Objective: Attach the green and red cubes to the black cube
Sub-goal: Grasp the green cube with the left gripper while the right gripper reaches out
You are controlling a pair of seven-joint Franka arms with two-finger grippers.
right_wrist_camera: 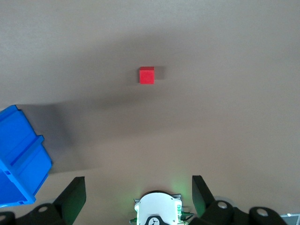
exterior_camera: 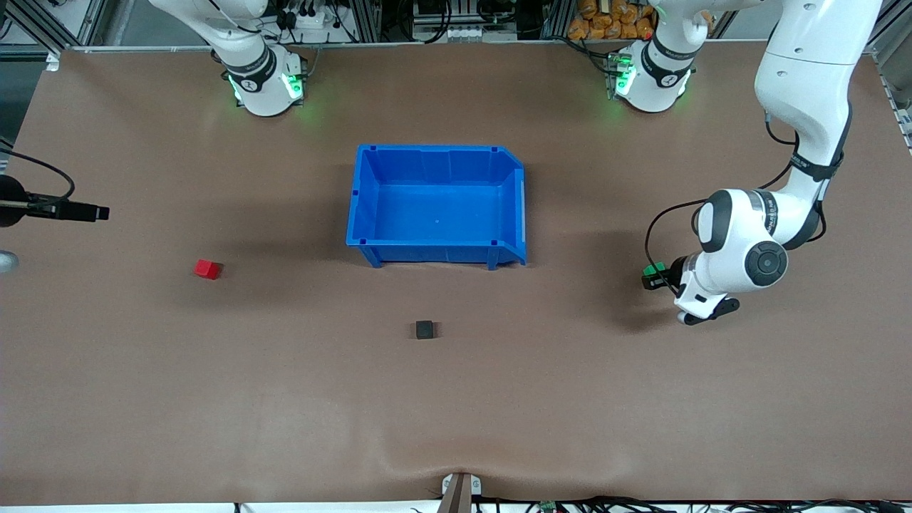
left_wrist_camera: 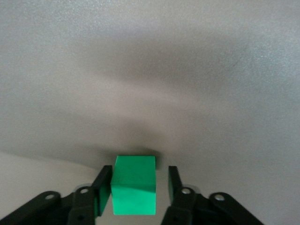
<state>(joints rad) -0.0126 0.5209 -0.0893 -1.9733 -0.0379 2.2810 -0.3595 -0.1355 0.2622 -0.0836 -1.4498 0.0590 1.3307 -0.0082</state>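
No words can be read. The bench [exterior_camera: 214,399] is plain brown. The left hand [left_wrist_camera: 133,185] sits low, spread around the green cube [left_wrist_camera: 134,185]. The right hand [right_wrist_camera: 138,190] is spread high up, short of the red cube [exterior_camera: 207,268]. The black cube [exterior_camera: 425,328] sits near the blue bin [exterior_camera: 365,206].

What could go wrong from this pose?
The left gripper straddles the green cube with a visible gap on one side, so closing may skew it. Carrying it to the black cube, a low swing might clip the blue bin. The red cube lies untouched; the right gripper waits open short of it.
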